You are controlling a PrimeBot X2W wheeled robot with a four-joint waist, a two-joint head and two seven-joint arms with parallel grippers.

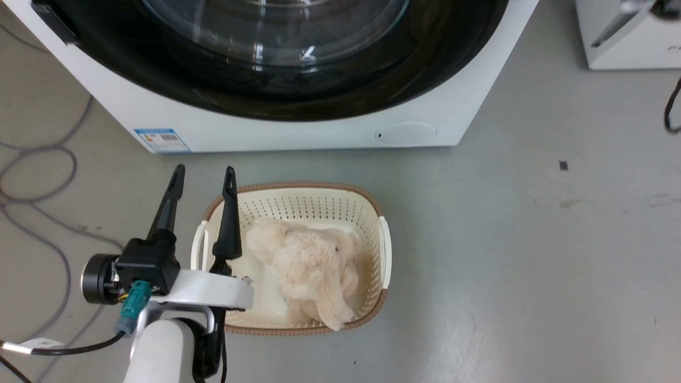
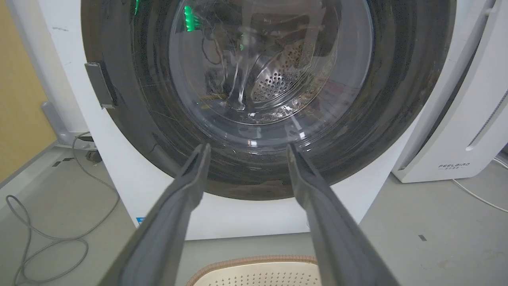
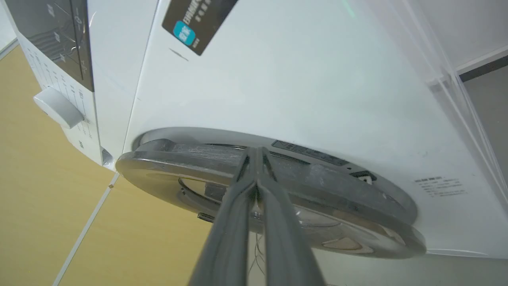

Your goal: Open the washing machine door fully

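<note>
Left gripper (image 1: 205, 169), its 2 fingers spread and empty, hovered over the left rim of the basket (image 1: 298, 189), pointing at the washing machine door (image 1: 298, 103). Right gripper (image 3: 254, 151), fingers pressed together, met the door's rim. The door stood slightly ajar at the front of the washing machine (image 1: 319, 133).

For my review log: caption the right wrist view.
Shut right gripper at the rim of the door, white washing machine behind.

One left gripper (image 1: 205, 169): two dark fingers (image 1: 230, 213) spread wide, mounted on a pale forearm (image 1: 159, 351). One right gripper (image 3: 256, 151): fingers pressed together, tips meeting.
</note>
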